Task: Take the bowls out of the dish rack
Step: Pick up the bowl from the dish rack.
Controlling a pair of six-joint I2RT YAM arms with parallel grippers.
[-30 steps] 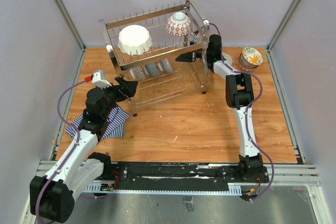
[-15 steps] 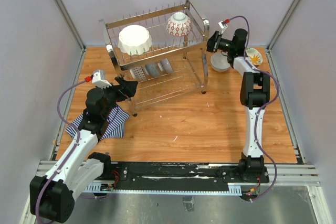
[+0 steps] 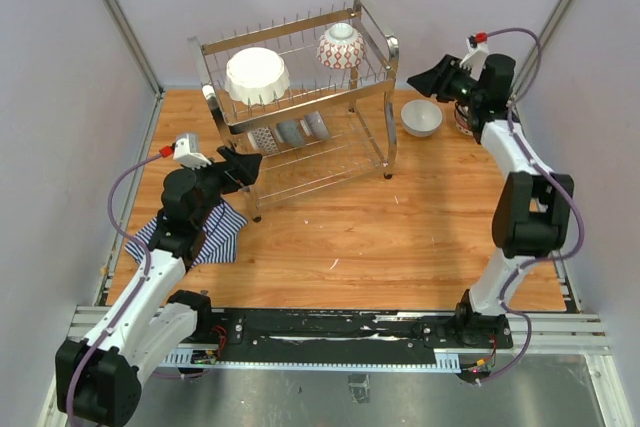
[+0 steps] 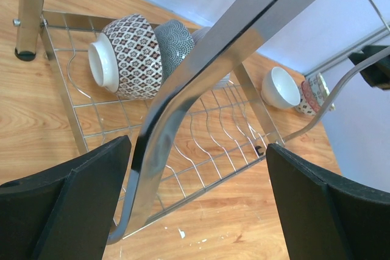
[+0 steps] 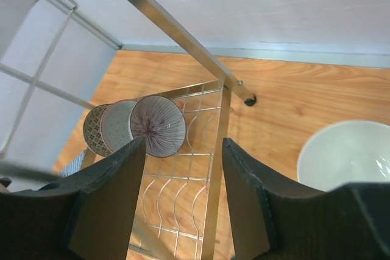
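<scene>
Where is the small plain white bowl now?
In the top view, the plain white ceramic bowl stands on the wooden table, right of the chrome wire dish rack.

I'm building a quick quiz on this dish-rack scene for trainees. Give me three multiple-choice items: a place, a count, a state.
1. Where is the plain white bowl? A) on the table, right of the dish rack B) on the rack's upper tier C) inside another bowl
2. How many bowls stand in the lower tier? A) one B) three C) five
3. The right gripper is: A) shut on a bowl B) open, holding nothing C) out of view
Key: 1 A, it rests on the wood beside the rack; 2 B, three stand on edge in a row; 3 B, its jaws stand apart with nothing between them.
</scene>
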